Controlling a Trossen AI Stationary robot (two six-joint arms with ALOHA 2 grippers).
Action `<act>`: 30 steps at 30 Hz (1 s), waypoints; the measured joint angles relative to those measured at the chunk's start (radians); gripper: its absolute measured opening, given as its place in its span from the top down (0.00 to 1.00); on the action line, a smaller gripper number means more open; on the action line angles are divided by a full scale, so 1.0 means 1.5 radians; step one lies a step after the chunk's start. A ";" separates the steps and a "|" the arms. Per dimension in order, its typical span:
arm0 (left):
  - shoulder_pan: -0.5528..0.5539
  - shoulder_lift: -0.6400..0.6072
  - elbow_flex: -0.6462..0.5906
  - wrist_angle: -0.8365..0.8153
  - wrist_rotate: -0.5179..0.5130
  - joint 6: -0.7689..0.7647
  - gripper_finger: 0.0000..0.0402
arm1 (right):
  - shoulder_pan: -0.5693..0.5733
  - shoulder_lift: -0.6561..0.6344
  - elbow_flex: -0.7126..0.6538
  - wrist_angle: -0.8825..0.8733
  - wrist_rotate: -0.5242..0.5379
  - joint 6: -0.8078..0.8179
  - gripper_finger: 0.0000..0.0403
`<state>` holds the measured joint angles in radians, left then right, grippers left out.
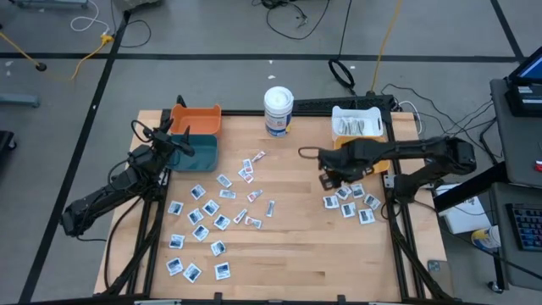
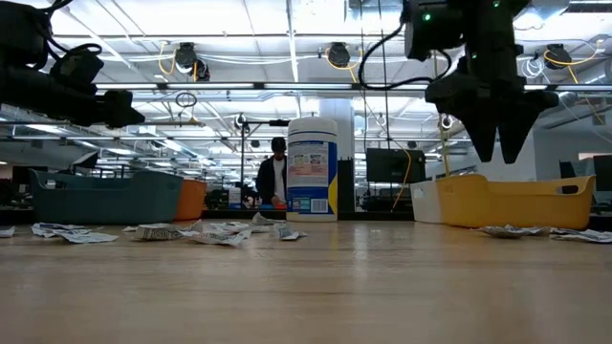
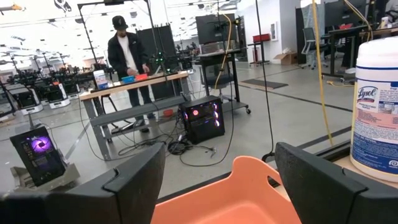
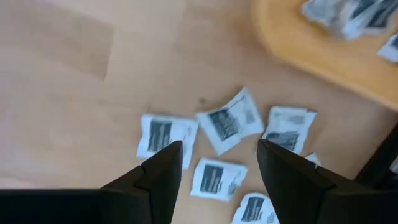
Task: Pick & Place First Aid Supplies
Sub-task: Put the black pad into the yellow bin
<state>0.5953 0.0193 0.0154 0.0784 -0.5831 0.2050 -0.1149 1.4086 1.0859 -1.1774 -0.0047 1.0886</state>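
Small flat first aid packets lie scattered on the wooden table: a broad spread at the left, a few in the middle, and a cluster at the right. My right gripper hangs above the table beside that right cluster, pointing down. It is open, with nothing between its fingers. White-and-blue sachets lie flat on the wood below it. My left gripper stands open and level at the table's far left, over the orange bin.
A white tub with a blue label stands at the far middle. Orange and teal bins sit at the far left. A white bin and a yellow bin holding packets sit at the far right. A person stands beyond the table.
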 joint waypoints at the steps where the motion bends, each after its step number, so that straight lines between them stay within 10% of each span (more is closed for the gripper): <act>1: 0.000 0.000 0.000 0.000 0.000 0.000 0.23 | 0.014 0.000 0.000 0.000 0.000 0.004 0.50; 30: 0.000 0.000 0.000 0.000 0.000 0.000 0.23 | 0.139 0.176 -0.078 0.239 -0.048 -0.051 0.55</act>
<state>0.5951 0.0195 0.0158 0.0784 -0.5831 0.2050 0.0940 1.6732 0.9695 -0.8195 -0.0765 1.0113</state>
